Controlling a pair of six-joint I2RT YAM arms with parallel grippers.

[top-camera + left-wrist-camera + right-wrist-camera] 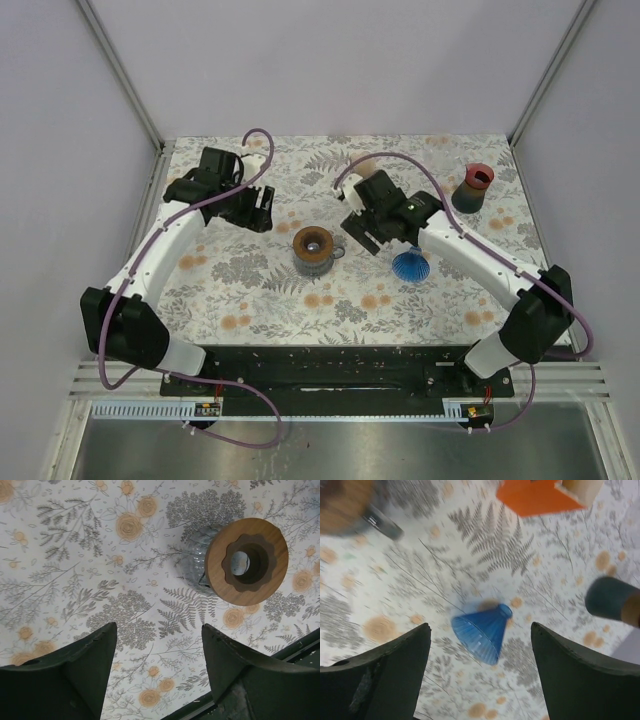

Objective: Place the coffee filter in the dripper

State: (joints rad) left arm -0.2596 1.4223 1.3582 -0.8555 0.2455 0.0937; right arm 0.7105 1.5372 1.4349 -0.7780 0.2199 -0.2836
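Right wrist view: filter (482, 632) lies on its side on the tabletop (250, 300), framed between the right claw (480, 629) fingers, which are spread and empty. Dripper (313, 248) stands to its left, apart. Left claw (159, 629) is likewise spread and empty. Step judged: pickup approach. Next required: descent, closure on filter.

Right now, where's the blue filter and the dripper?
blue filter (483, 633), right wrist view, middle of its ribbed side.
dripper (216, 576), left wrist view, on its wooden ring.
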